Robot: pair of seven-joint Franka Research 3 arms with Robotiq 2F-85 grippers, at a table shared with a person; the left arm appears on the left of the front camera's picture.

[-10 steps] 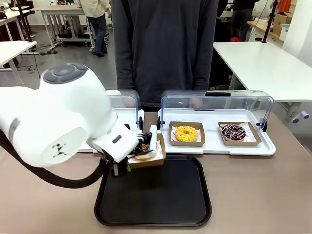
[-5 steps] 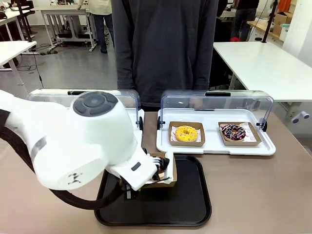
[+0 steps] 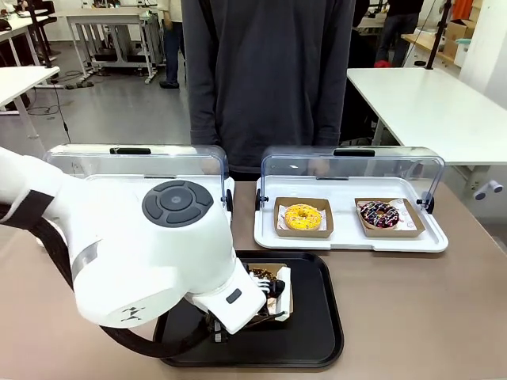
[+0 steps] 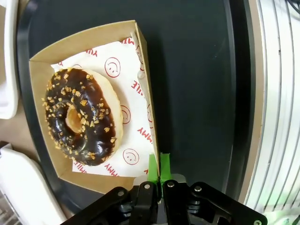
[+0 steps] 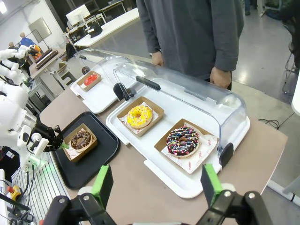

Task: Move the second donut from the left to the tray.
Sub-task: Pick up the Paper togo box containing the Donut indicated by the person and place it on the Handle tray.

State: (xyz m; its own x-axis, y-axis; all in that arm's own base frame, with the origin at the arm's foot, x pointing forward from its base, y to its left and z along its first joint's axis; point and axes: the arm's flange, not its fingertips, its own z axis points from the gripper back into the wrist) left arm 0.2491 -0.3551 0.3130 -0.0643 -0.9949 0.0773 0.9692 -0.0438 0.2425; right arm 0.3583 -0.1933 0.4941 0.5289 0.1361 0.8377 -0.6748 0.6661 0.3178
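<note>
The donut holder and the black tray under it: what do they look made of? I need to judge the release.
The holder looks like thin brown cardboard: matte, with folded walls, lined with white printed paper. The left gripper pinches one wall. The tray looks like black plastic, hedged: a smooth, slightly glossy surface with a moulded raised rim. The donut in the holder has shiny dark glaze with tan crumbs.

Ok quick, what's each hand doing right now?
Left hand: closed on the wall of the square brown cardboard holder carrying the chocolate-glazed crumb-sprinkled ring donut.
Right hand: open, holding nothing.
</note>
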